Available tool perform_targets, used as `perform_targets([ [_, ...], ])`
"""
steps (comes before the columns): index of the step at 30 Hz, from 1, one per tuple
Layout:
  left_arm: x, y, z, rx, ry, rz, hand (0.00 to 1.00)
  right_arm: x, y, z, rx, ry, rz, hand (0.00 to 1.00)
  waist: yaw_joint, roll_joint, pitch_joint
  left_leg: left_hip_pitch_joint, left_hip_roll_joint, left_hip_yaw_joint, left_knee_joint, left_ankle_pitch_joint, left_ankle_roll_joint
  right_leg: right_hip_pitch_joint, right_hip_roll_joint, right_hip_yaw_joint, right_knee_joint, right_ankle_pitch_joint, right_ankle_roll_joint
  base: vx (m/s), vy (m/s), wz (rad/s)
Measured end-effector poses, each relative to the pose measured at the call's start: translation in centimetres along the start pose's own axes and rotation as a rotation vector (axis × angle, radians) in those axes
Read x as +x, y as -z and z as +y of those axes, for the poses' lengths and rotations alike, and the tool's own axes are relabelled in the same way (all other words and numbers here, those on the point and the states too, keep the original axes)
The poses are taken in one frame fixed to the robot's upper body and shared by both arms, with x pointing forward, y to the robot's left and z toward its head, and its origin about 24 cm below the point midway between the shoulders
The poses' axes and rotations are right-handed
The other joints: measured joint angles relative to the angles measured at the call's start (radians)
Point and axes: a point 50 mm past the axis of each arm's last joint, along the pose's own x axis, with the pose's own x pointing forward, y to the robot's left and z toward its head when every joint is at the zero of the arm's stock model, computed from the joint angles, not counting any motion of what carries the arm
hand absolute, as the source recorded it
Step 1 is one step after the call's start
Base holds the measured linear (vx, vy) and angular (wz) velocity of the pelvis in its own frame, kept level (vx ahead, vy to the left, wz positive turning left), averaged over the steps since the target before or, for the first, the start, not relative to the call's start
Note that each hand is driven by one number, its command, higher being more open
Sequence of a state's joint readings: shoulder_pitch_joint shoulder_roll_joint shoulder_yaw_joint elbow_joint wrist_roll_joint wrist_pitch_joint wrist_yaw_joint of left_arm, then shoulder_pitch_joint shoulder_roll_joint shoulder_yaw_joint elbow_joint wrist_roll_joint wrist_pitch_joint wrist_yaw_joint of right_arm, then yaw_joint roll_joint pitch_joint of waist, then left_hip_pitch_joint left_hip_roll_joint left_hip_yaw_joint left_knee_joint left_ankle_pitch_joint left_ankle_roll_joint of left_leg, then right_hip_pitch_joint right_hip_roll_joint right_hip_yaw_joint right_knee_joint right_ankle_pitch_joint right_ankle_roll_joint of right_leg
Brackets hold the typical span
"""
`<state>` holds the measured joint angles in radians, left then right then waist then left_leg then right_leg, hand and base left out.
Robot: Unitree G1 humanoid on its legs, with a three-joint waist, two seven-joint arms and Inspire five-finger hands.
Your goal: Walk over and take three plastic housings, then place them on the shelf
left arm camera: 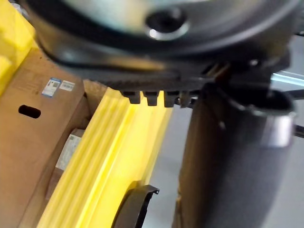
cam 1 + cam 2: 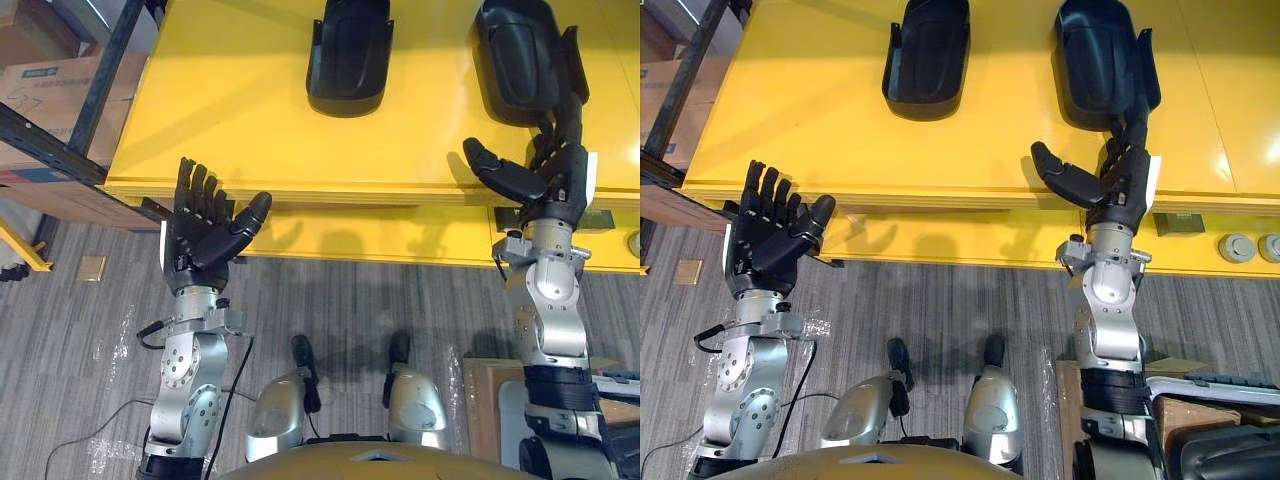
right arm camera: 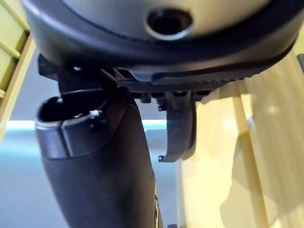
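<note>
Standing upright, right robot hand (image 2: 556, 178) spreads open near housing (image 2: 515, 55).

R housing (image 2: 520, 55) on shelf (image 2: 250, 120), just beyond R hand (image 2: 555, 175) | L housing (image 2: 348, 55) same shelf, beyond L hand (image 2: 200, 235), to its right

Bare room on the flat yellow surface (image 2: 215, 110) lies between the left black plastic housing (image 2: 349, 55) and the right black plastic housing (image 2: 518, 60), wider still left of the former. A dark slanted metal rack post (image 2: 103, 80) and brown cardboard boxes (image 2: 45, 85) bound its left side.
</note>
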<state>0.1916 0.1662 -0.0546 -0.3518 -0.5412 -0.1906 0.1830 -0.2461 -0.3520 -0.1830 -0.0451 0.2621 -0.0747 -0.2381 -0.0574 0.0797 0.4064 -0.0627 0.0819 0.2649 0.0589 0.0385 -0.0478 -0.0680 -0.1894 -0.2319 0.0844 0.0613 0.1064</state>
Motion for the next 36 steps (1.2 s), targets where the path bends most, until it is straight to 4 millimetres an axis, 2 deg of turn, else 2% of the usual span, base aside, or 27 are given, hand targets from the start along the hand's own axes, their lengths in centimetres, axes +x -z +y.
perform_targets([
  [12, 0.0, 0.7, 0.4, 0.008, -0.009, 0.026, 1.00, 2.0, -1.0, 0.9, 0.017, -0.075, -0.016, 1.00, 0.006, 0.003, 0.001, 0.000, -0.002, -0.013, -0.011, 0.010, 0.001, 0.003, -0.001, -0.013, 0.002, 0.000, 0.000, 0.00, -0.002, 0.02],
  [18, 0.0, 0.6, 0.3, 0.006, 0.002, 0.020, 1.00, 2.0, -0.9, 0.9, 0.012, -0.065, -0.006, 1.00, 0.005, 0.003, 0.001, 0.002, -0.002, -0.013, -0.011, 0.010, 0.001, 0.005, -0.001, -0.012, 0.001, 0.000, 0.000, 0.00, 0.000, 0.00],
  [21, 0.0, 0.4, 0.2, 0.001, 0.020, -0.001, 1.00, 1.2, -0.7, 0.6, -0.014, -0.061, -0.001, 1.00, 0.006, 0.003, 0.001, 0.005, -0.002, -0.011, -0.012, 0.010, 0.000, 0.005, 0.000, -0.009, 0.001, 0.000, 0.000, 0.00, 0.000, -0.02],
  [30, -0.3, -1.6, -0.9, -0.023, 0.082, -0.094, 1.00, -5.3, -0.5, -1.0, 0.007, -0.031, 0.051, 1.00, -0.004, 0.000, -0.006, 0.059, 0.002, 0.030, -0.038, -0.007, -0.008, 0.046, 0.012, 0.022, -0.050, 0.009, 0.007, 0.01, 0.002, -0.14],
  [36, -0.6, -2.0, -1.5, -0.023, 0.185, -0.107, 1.00, -8.2, 1.3, -1.0, 0.020, -0.060, 0.159, 1.00, -0.002, -0.021, -0.087, 0.100, 0.011, 0.040, -0.057, -0.015, -0.018, 0.096, 0.029, 0.022, -0.096, 0.016, 0.007, 0.08, -0.017, -0.04],
])
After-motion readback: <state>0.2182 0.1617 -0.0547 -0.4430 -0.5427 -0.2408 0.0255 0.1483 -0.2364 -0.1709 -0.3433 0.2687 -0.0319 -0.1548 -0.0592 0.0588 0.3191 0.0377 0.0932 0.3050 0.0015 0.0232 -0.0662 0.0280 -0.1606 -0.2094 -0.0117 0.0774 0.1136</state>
